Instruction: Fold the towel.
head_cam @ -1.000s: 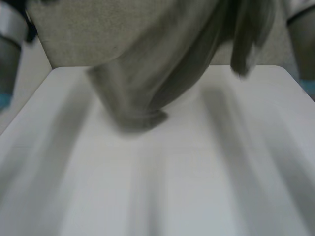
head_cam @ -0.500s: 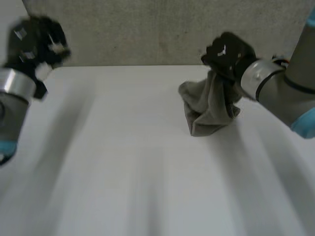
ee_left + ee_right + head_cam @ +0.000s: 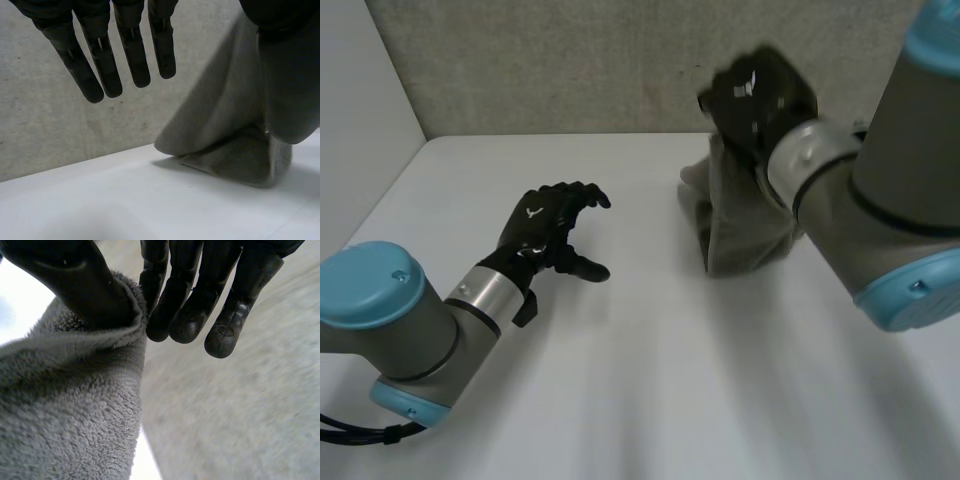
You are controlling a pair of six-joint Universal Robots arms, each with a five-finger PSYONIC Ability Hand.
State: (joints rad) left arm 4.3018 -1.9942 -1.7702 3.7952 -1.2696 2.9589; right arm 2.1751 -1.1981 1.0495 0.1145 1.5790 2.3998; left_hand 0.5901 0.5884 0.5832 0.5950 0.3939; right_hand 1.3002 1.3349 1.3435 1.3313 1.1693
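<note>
No fold yet: the right robot hand (image 3: 760, 95) is pinching the bunched towel (image 3: 745, 225) at two o'clock; the left robot hand (image 3: 545, 235), at ten o'clock, is spreading empty fingers.

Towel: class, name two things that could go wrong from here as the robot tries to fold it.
1. The right hand pinches only an edge of the towel between thumb and fingers, so it may slip free.
2. The towel hangs bunched, its lower end crumpled on the table; with the left hand open and apart from it, it may be laid down creased.
</note>
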